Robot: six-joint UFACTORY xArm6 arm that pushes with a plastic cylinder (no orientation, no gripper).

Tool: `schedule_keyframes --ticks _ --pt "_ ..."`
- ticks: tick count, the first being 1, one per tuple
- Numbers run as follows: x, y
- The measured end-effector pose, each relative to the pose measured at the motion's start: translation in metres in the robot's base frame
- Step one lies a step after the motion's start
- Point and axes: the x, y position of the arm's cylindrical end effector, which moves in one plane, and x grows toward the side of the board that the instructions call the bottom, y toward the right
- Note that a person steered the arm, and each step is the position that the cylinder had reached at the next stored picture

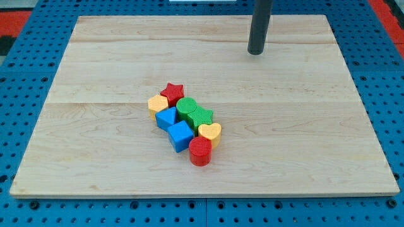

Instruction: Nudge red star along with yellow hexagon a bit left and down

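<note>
The red star (172, 93) sits at the top of a tight cluster near the board's middle. The yellow hexagon (157, 103) touches it at its lower left. My tip (255, 53) stands well up and to the right of both, apart from every block. Below the star lie a green round block (187, 107) and a green star (201, 116), two blue blocks (166, 117) (180, 135), a yellow heart (209, 132) and a red cylinder (200, 151).
The wooden board (95, 157) lies on a blue pegboard table (25, 75). The cluster's blocks press against one another, below and to the right of the red star and yellow hexagon.
</note>
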Motion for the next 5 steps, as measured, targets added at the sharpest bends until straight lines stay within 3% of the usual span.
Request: schedule_keyframes --ticks 2,5 --pt "0.001 0.000" --pt "0.062 0.007"
